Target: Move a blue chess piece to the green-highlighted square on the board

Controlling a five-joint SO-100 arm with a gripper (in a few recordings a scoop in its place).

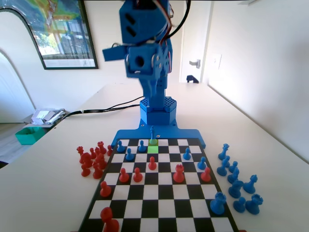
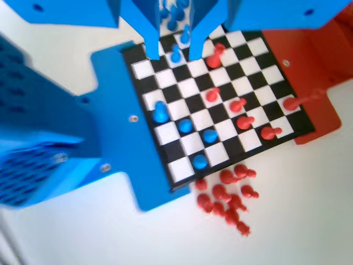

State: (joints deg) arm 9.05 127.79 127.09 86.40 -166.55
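Observation:
The slim blue chess piece [image 1: 153, 134] with a pointed top stands upright on the board's far row in the fixed view, right behind the green-highlighted square [image 1: 153, 149], which has nothing on it. In the wrist view this blue chess piece [image 2: 160, 112] is on the board's [image 2: 179, 182] edge row beside the blue base. My gripper [image 2: 174, 54] hangs high above the board, well away from the piece. Its jaws stand apart, open, with nothing between them. In the fixed view the arm [image 1: 145, 60] is raised well above the board's [image 1: 99, 193] far end.
Blue pawns [image 1: 129, 154] and red pieces [image 1: 179, 173] are scattered over the board's far half. A cluster of red pieces [image 1: 92, 159] stands off the board on the left of the fixed view. Bigger blue pieces [image 1: 235, 181] stand off the right side.

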